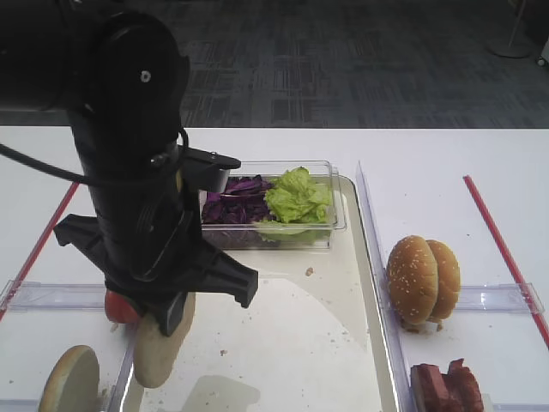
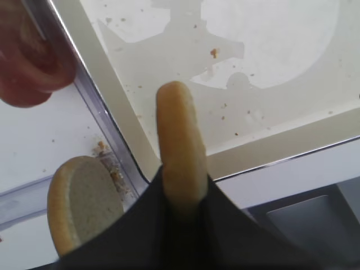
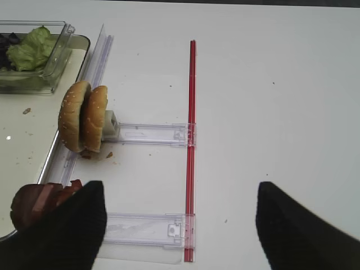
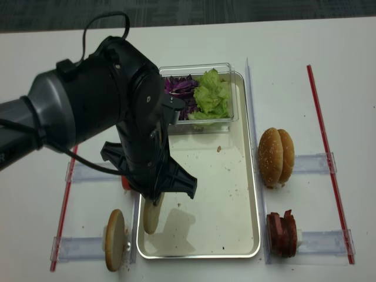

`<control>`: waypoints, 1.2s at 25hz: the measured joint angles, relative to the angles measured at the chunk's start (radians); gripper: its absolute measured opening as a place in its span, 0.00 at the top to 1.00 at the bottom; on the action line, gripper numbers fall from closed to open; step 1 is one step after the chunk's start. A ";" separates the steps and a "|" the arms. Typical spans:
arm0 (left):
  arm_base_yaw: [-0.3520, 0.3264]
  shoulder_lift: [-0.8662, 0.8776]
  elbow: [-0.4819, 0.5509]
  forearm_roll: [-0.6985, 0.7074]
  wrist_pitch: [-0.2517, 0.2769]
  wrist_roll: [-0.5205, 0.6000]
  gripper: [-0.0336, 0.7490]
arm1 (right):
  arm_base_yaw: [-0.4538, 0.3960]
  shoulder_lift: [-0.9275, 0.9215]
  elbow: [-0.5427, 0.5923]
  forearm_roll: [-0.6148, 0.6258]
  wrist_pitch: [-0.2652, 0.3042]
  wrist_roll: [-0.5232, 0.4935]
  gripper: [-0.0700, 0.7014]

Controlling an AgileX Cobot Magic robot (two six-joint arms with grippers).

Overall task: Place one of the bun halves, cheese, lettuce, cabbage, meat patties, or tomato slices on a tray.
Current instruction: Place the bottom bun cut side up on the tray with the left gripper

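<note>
While the left gripper [image 4: 154, 197] clamps a bun half [image 4: 152, 214] on edge, long axis vertical, low left in the overhead frame, the tray [image 4: 235, 176] floor lies directly beneath. Right gripper [image 3: 180, 225] stands open, well off right.

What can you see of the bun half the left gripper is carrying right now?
The bun half is a flat round disc, tan at the edge with no seeds, held on edge and upright. The left gripper is shut on its upper part; the lower part hangs free. It sits over the near left corner of the metal tray, just inside the rim. Whether it touches the tray floor cannot be told.
</note>
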 joint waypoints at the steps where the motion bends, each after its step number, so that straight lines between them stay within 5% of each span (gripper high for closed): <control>1: 0.000 0.002 0.000 -0.001 0.000 0.013 0.91 | 0.000 0.000 0.000 0.000 0.000 0.000 0.17; 9: 0.012 0.003 0.000 -0.076 0.000 0.154 0.91 | 0.000 0.000 0.000 0.000 0.000 0.000 0.17; 19: 0.179 0.003 0.000 -0.381 -0.027 0.439 0.91 | 0.000 0.000 0.000 0.000 0.000 0.000 0.17; 30: 0.280 0.140 -0.006 -0.681 -0.015 0.776 0.91 | 0.000 0.000 0.000 0.000 0.000 0.003 0.17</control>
